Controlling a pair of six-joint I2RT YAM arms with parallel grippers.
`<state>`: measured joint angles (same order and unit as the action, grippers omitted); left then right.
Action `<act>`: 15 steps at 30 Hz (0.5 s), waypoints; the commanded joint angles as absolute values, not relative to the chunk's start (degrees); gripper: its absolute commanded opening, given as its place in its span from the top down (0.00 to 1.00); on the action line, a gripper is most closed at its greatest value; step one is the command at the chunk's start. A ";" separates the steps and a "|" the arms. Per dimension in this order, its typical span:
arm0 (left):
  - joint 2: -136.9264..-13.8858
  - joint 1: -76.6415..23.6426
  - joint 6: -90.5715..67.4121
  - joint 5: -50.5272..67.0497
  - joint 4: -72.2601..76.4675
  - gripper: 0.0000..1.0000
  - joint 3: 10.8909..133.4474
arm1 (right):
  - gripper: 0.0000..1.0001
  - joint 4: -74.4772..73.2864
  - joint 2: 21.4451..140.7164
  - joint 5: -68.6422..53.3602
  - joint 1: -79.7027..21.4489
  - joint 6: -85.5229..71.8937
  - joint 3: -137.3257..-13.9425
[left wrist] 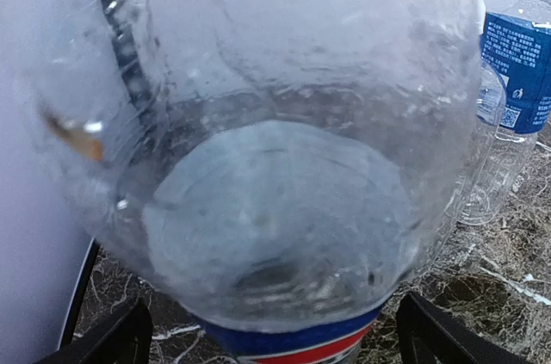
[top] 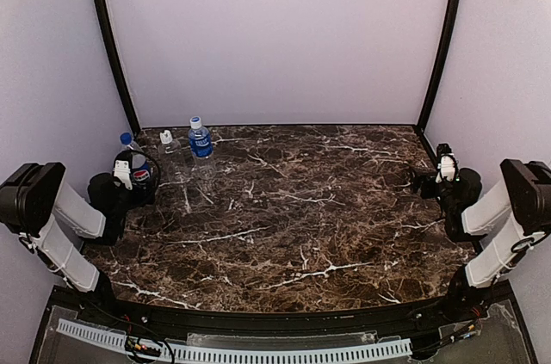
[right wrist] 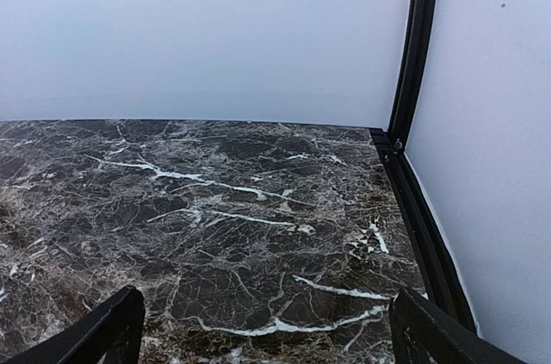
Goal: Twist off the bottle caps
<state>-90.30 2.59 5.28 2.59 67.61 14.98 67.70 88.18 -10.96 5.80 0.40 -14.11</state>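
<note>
Brown-black marbled surface [top: 293, 235], veined white. Right gripper [right wrist: 263, 334] sat by the right edge, jaws wide, nothing between them, only bare stone ahead toward the far-right corner.

Left gripper [left wrist: 274, 342] was at the left edge, up toward the far-left corner. Its jaws were wide too, with the Pepsi bottle [left wrist: 275, 209] standing between the fingers and filling the wrist view. Whether the fingers touched its wall could not be told.

All three bottles stood upright in a short row near the far-left corner. The Pepsi bottle was nearest the left edge, the unlabelled bottle [top: 170, 157] just beside it, and the blue-label bottle [top: 201, 144] next along toward the middle.

Caps: blue Pepsi cap [top: 126, 138], white cap [top: 166, 135], second white cap [top: 195, 122]. Each looked seated on its neck.

Judgement: no cap off yet, so the whole task was left. The left arm seemed placed to steady the first bottle, the right arm well apart from any cap.
</note>
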 commanded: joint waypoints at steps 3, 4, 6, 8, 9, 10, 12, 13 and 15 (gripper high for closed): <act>-90.27 2.30 4.75 2.47 67.24 0.00 15.82 | 0.01 66.79 86.29 -11.52 6.24 0.81 -15.46; -90.31 2.29 4.75 2.46 67.19 0.00 15.82 | 0.01 63.29 84.20 -11.32 6.24 0.91 -16.61; -90.35 2.26 5.13 3.27 67.17 0.00 15.99 | 0.01 54.79 79.72 -11.06 6.24 0.99 -19.37; -90.38 2.27 5.63 4.92 67.04 0.00 16.04 | 0.01 49.33 75.15 -10.30 6.28 -0.66 -20.87; -90.36 2.28 5.69 5.30 67.14 0.00 16.02 | 0.01 48.49 72.80 -10.27 6.37 -3.22 -21.04; -90.36 2.35 5.70 5.13 67.32 0.00 15.83 | 0.01 48.48 70.86 -11.19 6.41 -4.46 -20.94; -89.97 2.39 4.74 2.76 67.44 0.00 15.72 | 0.01 48.93 67.17 -13.81 6.42 -6.83 -20.58; -89.27 2.47 4.09 2.08 66.52 0.00 15.84 | 0.01 48.82 65.75 -14.79 6.42 -8.18 -20.66; -87.26 2.70 3.96 2.05 64.26 0.00 16.20 | 0.01 47.71 62.91 -16.55 6.44 -10.34 -21.36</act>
